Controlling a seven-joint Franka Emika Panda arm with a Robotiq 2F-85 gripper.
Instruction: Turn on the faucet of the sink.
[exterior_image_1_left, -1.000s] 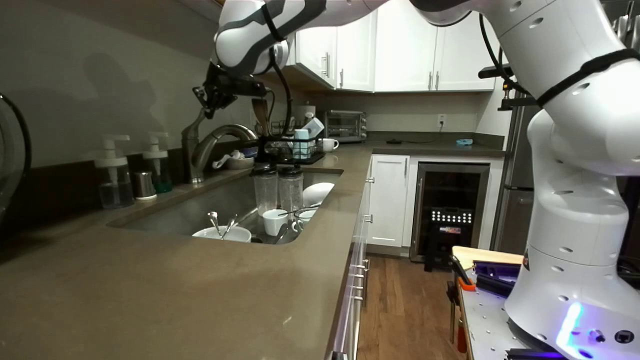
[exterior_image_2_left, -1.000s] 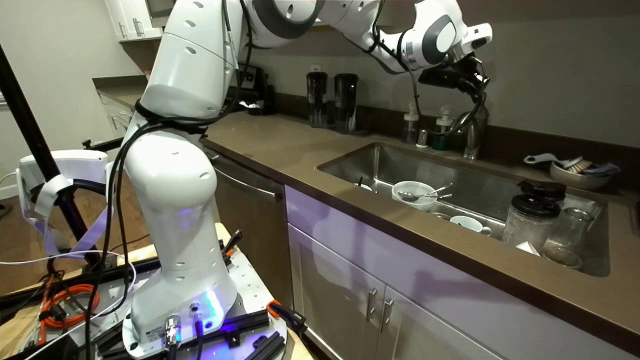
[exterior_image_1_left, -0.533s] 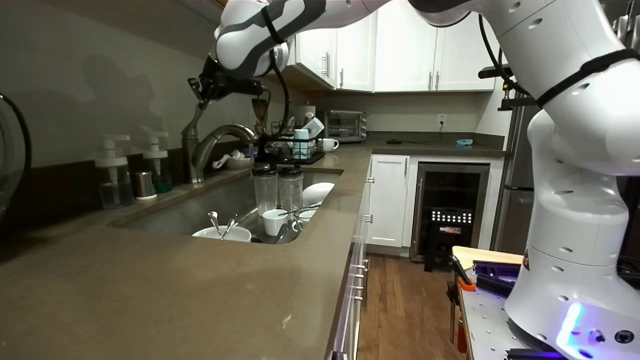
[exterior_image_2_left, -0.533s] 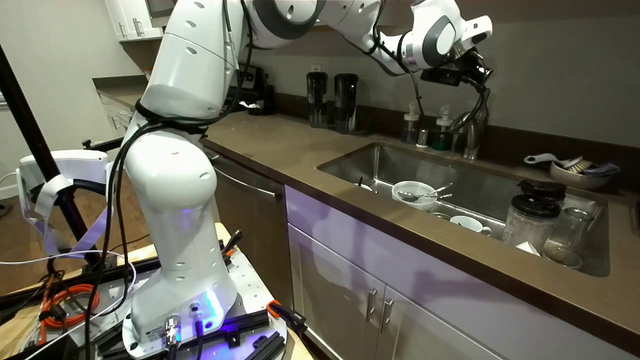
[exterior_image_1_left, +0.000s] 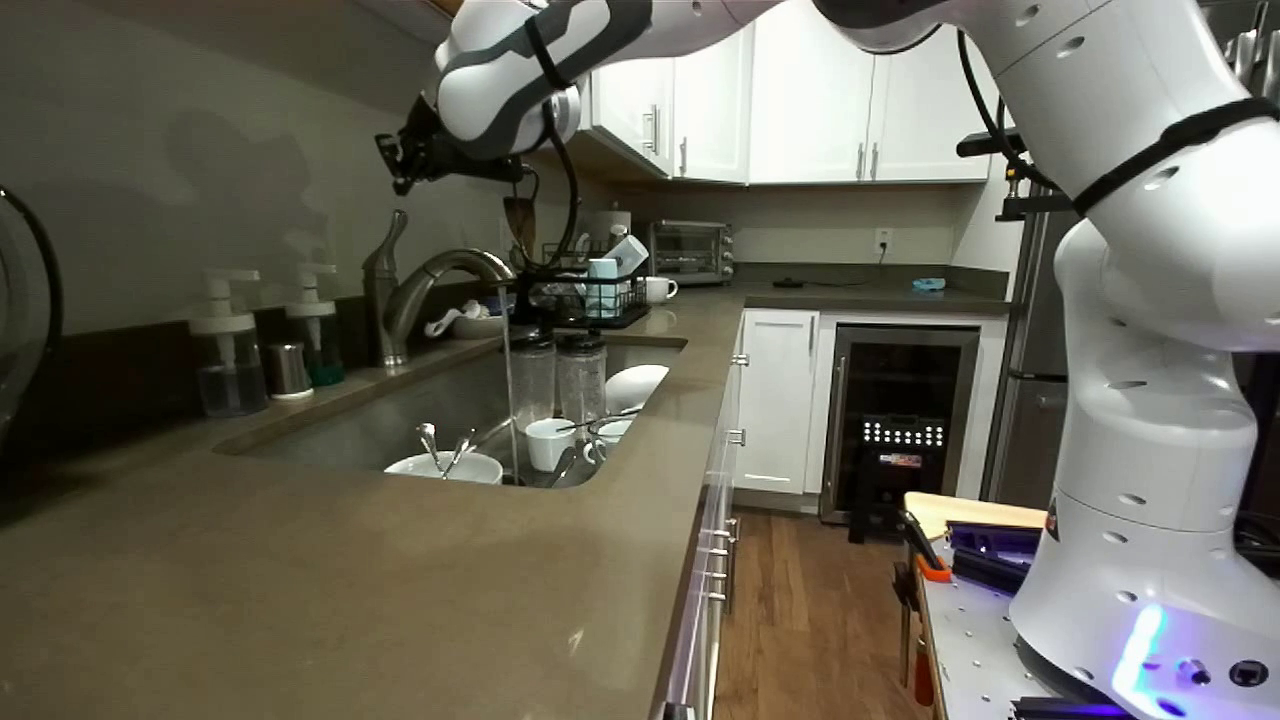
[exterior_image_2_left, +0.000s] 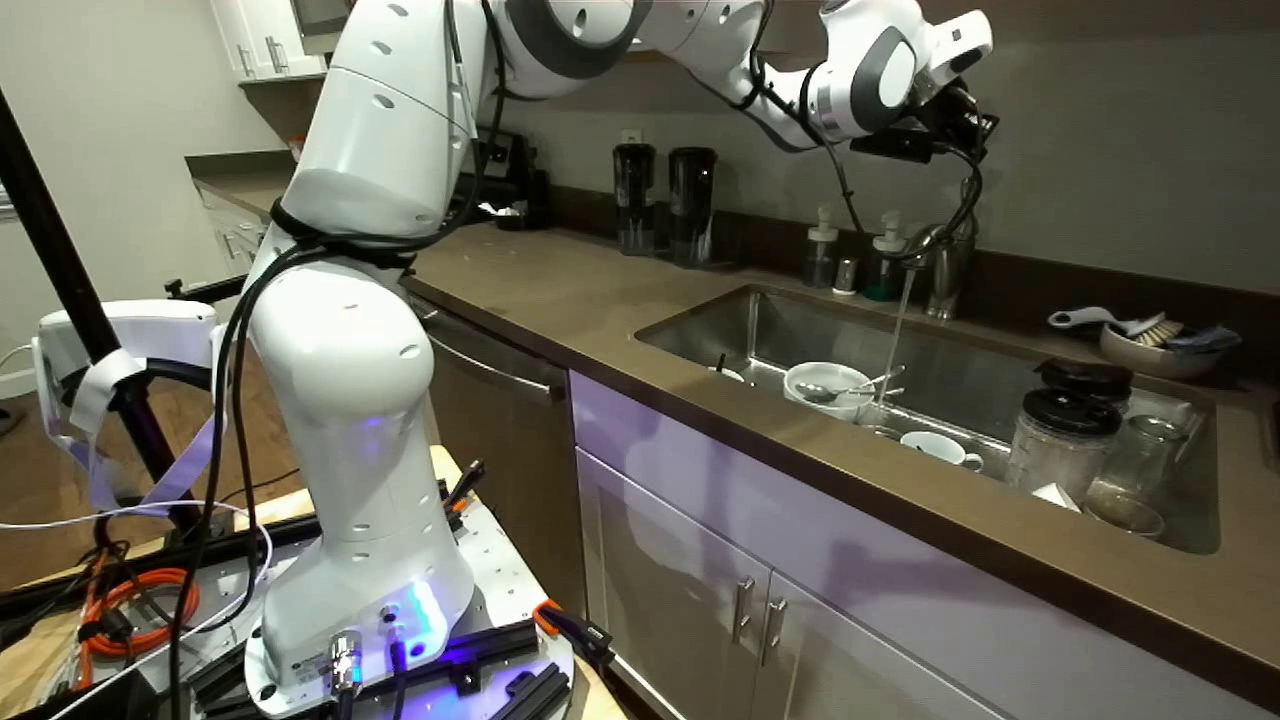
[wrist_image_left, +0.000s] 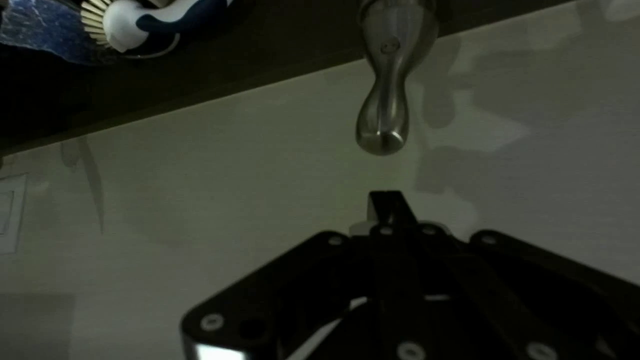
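We are hovering with our gripper (wrist_image_left: 386, 200) just above the lever handle (wrist_image_left: 382, 112) of the faucet (exterior_image_1_left: 397, 318), the two standing apart: in an exterior view a strip of wall (exterior_image_1_left: 260, 90) is showing between them. In the wrist view the gripper is standing pressed together, its tips meeting in one narrow dark point. We are finding the faucet at the back edge of the sink (exterior_image_2_left: 800, 328), its grey metal spout (exterior_image_1_left: 455, 262) arching out over the basin and its lever handle pointing nearly straight up. In both exterior views a thin stream of water (exterior_image_2_left: 893, 345) is falling from the spout into the sink, passing between a white bowl (exterior_image_2_left: 845, 408) and a white cup (exterior_image_2_left: 932, 446); we are not making out exactly where it is landing. Metal cutlery (exterior_image_2_left: 818, 394) is sticking up over the white bowl's rim, and two lidded jars (exterior_image_2_left: 1052, 450) are standing near one end of the sink. On the counter (exterior_image_1_left: 380, 580) beside the faucet we are seeing two soap dispensers (exterior_image_1_left: 226, 345) with white pump tops, a small metal canister (exterior_image_1_left: 290, 370) standing between them. On the faucet's other side a small bowl (exterior_image_2_left: 1150, 358) is holding a brush (exterior_image_2_left: 1158, 332), and farther along a black dish rack (exterior_image_1_left: 615, 320) is holding cups (exterior_image_1_left: 602, 270).
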